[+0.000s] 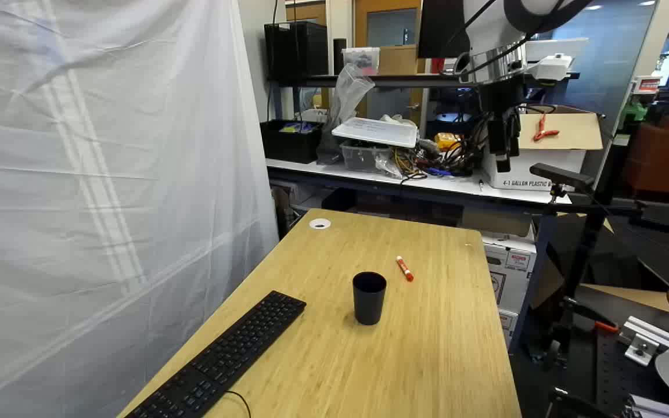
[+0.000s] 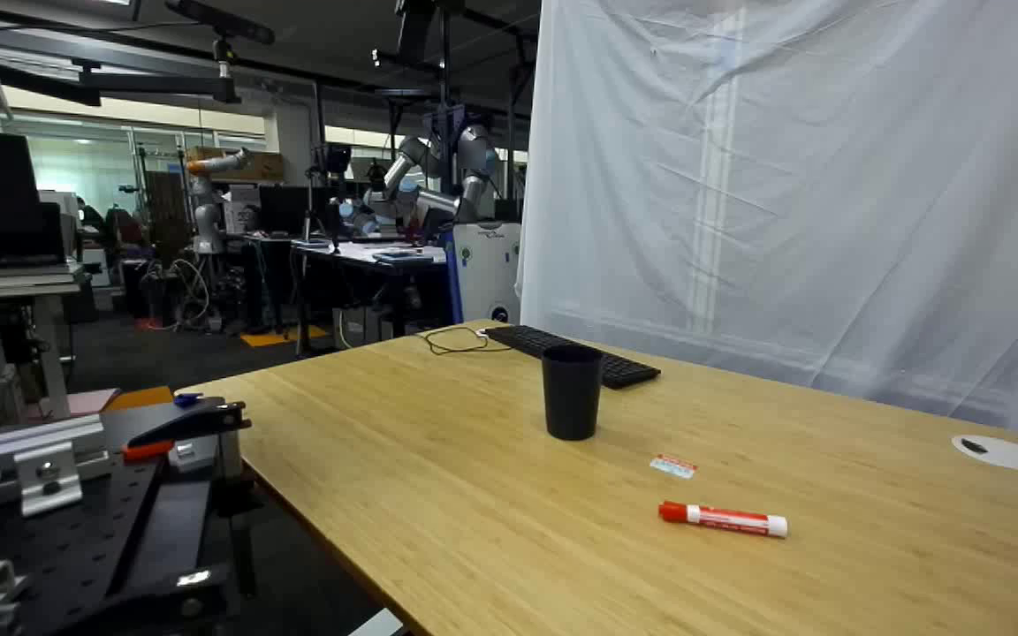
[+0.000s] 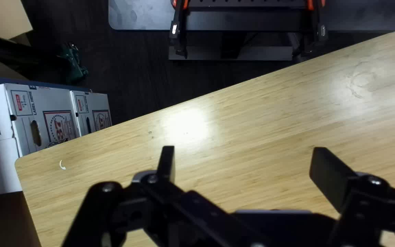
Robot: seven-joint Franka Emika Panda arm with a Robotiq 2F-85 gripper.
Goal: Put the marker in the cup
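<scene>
Flanking the wooden table along its left side in an exterior view, a white curtain hangs in folds, and a black keyboard lies beside that same edge at the near end. Past the table's far end runs a white bench, loaded with a black bin, tangled wires and a white carton. A white disc sits by the table's far left corner. The cup stands upright to the right of the keyboard, clear of it; in an exterior view it hides part of the keys. Farther off and to the cup's right, the marker lies flat on the wood, outside the cup, and in an exterior view a small sticker lies between the two. The gripper hangs high over the table, well apart from both cup and marker. Its jaws are released and spread wide, the pads facing each other across a broad gap where wood grain shows below.
</scene>
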